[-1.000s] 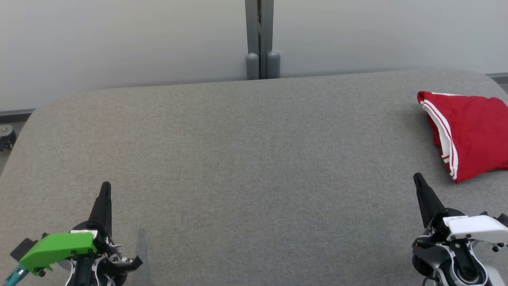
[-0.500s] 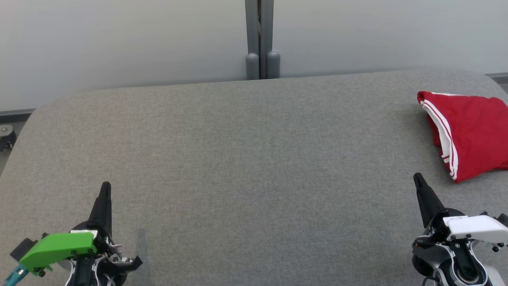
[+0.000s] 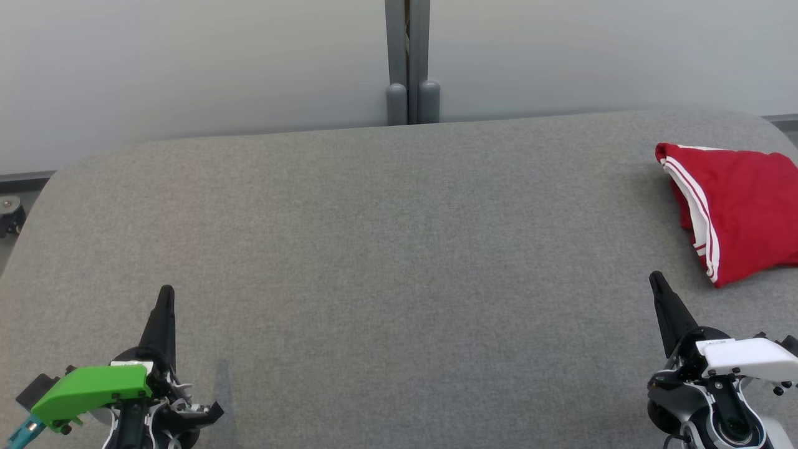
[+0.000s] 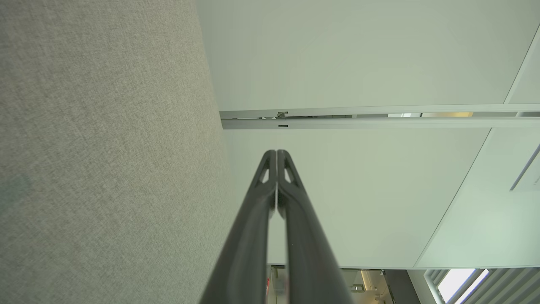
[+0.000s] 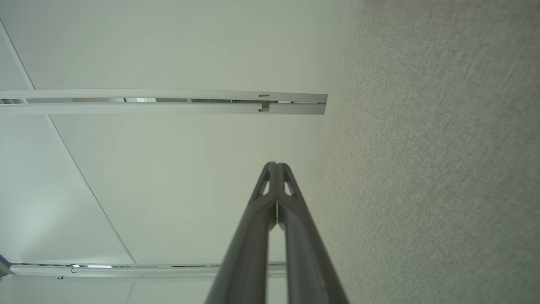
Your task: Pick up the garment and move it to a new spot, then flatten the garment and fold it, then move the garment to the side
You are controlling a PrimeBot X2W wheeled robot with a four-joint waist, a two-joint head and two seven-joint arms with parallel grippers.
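Garment [image 3: 739, 212] is in no jaws right now. The left gripper [image 3: 165, 294] has its two dark fingers pinched tight together with nothing between them, and the right gripper [image 3: 654, 279] is the same. Both sit low and near the robot, tips pointing away from it. I think they rest like this because there is nothing to hold at this moment.

Just past the right jaws, and a bit to their right, lies the red garment with its white stripes. It is near those tips but not touching them, and it is well apart from the left jaws. It looks folded up small and sits by the right edge, so I think the job may be almost done.

Between the jaws and the red cloth there is only the grey table top [image 3: 399, 249], so nothing blocks the way. Far beyond the tips stand a pale wall [image 3: 187, 62] and a grey post [image 3: 408, 62]. A small wheel [image 3: 9, 215] peeks out far to the left.
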